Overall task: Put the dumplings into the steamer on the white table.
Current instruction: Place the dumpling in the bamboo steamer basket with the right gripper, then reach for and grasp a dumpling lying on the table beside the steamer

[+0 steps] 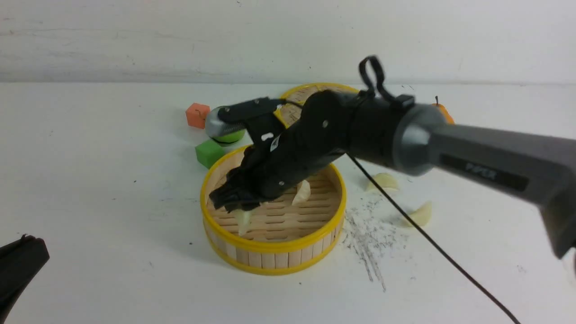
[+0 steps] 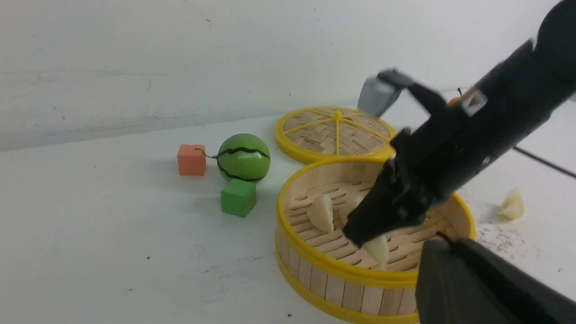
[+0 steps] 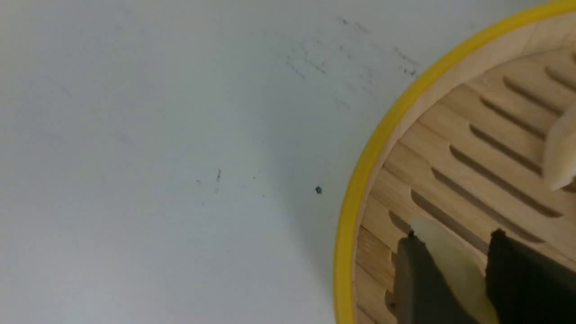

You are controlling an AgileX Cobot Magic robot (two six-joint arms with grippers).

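Observation:
The steamer (image 1: 274, 248) (image 2: 342, 270) (image 3: 360, 180) stands mid-table on the white table (image 1: 90, 180). My right gripper (image 1: 234, 204) (image 2: 360, 234) (image 3: 452, 238) reaches down into it, shut on a cream dumpling (image 1: 243, 220) (image 2: 377, 249) (image 3: 450, 258) just above the slatted floor near the left wall. Three other dumplings lie inside the basket. Two more dumplings (image 1: 383, 181) (image 1: 420, 215) rest on the table to the steamer's right. My left gripper (image 1: 24, 243) (image 2: 443, 243) sits raised at the near left, shut and empty.
The woven lid (image 1: 306, 92) (image 2: 335, 130) lies behind the steamer. A toy watermelon (image 2: 243, 157), an orange cube (image 1: 197, 115) and a green cube (image 1: 209, 153) sit at the back left. An orange fruit (image 1: 444, 113) peeks from behind the right arm. A black cable (image 1: 427, 238) hangs from the right arm above the table.

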